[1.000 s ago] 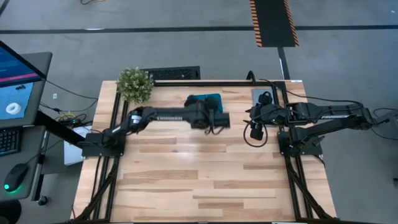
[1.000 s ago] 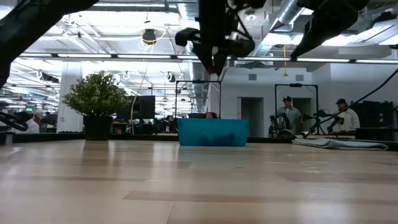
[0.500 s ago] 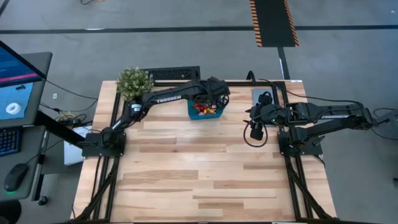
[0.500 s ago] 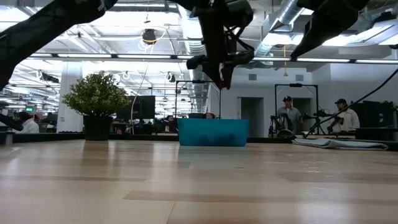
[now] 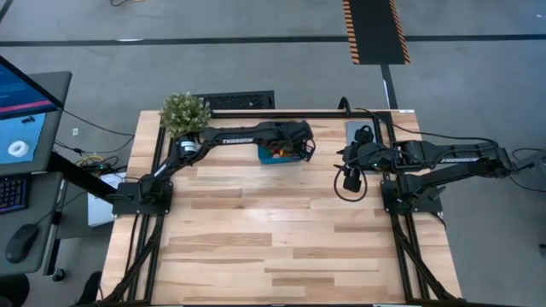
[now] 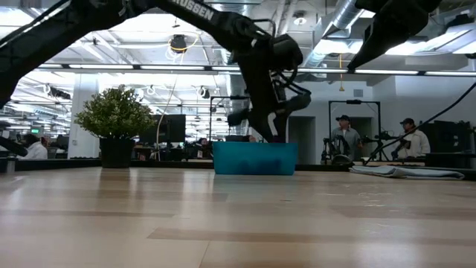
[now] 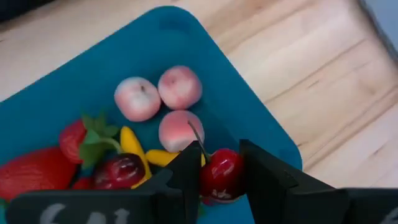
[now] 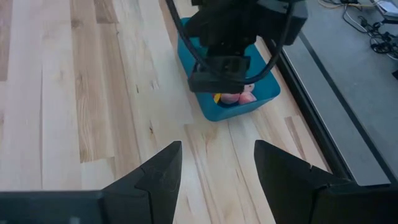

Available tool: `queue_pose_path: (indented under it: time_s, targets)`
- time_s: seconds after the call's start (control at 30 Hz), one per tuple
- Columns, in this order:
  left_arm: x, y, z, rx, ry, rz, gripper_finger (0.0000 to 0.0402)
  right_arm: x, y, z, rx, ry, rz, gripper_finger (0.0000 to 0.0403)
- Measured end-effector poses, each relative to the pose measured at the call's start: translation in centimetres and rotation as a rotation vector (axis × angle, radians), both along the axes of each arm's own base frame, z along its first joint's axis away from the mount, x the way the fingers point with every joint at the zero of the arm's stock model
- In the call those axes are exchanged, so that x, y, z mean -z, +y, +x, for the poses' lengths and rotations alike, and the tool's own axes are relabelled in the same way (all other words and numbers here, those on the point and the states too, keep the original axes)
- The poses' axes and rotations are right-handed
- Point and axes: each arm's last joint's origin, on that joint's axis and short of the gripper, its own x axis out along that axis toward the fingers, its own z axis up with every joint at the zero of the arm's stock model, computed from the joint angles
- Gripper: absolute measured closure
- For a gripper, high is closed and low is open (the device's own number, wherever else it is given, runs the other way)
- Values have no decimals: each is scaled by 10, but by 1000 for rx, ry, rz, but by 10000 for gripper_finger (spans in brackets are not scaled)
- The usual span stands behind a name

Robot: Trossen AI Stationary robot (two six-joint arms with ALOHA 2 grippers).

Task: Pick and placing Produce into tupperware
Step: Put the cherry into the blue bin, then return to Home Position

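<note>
Teal tupperware (image 5: 275, 154) sits near the far edge of the wooden table (image 5: 273, 247), well to the right of the potted plant (image 5: 184, 114) at the far left corner. A second ago the left arm stretched over the table nearer than the container; half a second ago it had swung above it, and now it has dipped lower, its wrist bent downward into the box. The left gripper (image 7: 219, 171) is narrowly parted and clamped on a dark red cherry (image 7: 221, 176), held just above the produce (image 7: 143, 134) already inside: pink pieces, strawberries, yellow bits, another cherry. The right gripper (image 8: 216, 163) waits by the table's right edge, fingers spread apart and holding nothing.
</note>
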Motion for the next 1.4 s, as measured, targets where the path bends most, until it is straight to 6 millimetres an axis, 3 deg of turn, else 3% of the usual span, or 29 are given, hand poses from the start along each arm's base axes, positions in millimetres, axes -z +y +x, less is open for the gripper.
queue_pose_path:
  time_s: [0.17,0.43,0.67,0.87,1.13,1.33,1.4]
  targets:
    - [14,-5,-3,-2,21,-19,310,0,0,0,0,0,0,178]
    - [12,-5,-3,-17,18,4,304,0,0,0,0,-1,0,178]
    - [11,-5,-3,12,34,10,237,0,0,0,0,-1,0,178]
    - [-2,-5,-3,28,44,8,176,0,0,0,0,-1,0,178]
    - [-44,-9,0,12,30,84,163,0,0,0,5,-3,5,178]
    - [-106,-31,6,103,-67,224,167,0,0,0,0,-1,0,178]
    - [-129,-44,-3,146,-124,272,174,0,0,0,0,-1,0,178]
